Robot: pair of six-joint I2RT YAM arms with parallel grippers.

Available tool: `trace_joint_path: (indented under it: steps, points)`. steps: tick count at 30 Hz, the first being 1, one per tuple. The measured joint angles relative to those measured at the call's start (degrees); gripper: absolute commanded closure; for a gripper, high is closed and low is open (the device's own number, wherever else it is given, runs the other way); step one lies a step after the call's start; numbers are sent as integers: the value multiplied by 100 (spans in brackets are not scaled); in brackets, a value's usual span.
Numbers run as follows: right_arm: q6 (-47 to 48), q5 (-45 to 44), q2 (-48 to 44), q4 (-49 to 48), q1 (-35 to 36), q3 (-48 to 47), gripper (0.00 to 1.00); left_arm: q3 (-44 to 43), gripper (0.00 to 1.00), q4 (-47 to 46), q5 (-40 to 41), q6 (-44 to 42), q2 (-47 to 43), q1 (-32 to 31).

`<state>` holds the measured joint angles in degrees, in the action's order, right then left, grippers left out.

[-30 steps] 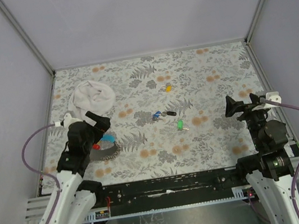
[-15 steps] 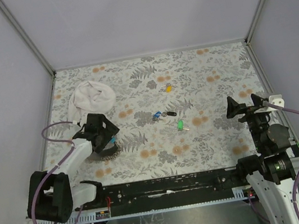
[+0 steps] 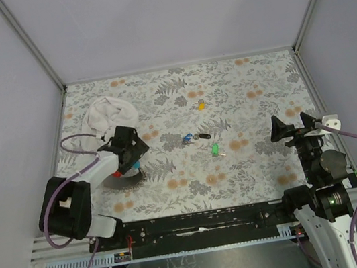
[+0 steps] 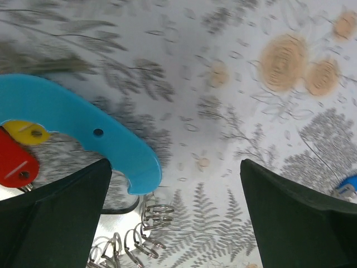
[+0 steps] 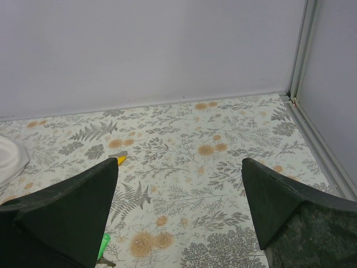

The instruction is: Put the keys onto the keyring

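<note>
The keyring point(image 3: 123, 178) lies at the left of the table, mostly under my left gripper point(image 3: 128, 153), which is open right above it. In the left wrist view its light-blue curved piece point(image 4: 72, 120), red bit point(image 4: 14, 164) and silver coil point(image 4: 136, 226) sit by the left finger point(image 4: 50, 223); nothing is between the jaws of this gripper point(image 4: 173, 223). The blue key point(image 3: 187, 138), black key point(image 3: 203, 135), green key point(image 3: 215, 149) and yellow key point(image 3: 201, 105) lie apart at mid-table. My right gripper point(image 3: 285, 128) is open and empty at the right.
A white cloth bundle point(image 3: 111, 114) lies at the back left, just behind the left gripper. The right wrist view shows the yellow key point(image 5: 120, 161), the green key point(image 5: 104, 243), the cloth's edge point(image 5: 8, 156) and the enclosure's back wall and right rail point(image 5: 304, 61).
My left arm has folded down low and its gripper has come down over the keyring, shifting slightly right. The keys and the right arm have barely moved.
</note>
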<state>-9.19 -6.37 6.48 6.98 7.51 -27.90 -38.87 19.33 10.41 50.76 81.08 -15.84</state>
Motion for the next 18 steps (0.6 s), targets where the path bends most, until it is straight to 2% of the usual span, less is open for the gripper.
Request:
trace_joint_path:
  steps: [4, 12, 18]
  points:
    - [2, 0, -7, 0, 0, 0, 1, -214, 6, -352, -17, 26, 332, -509]
    - [0, 2, -44, 0, 0, 0, 1, -940, 6, -1073, -505, 264, 1215, -1550]
    - [0, 33, -42, 4, 0, 0, 1, -1405, 5, -1106, -824, 273, 1580, -1932]
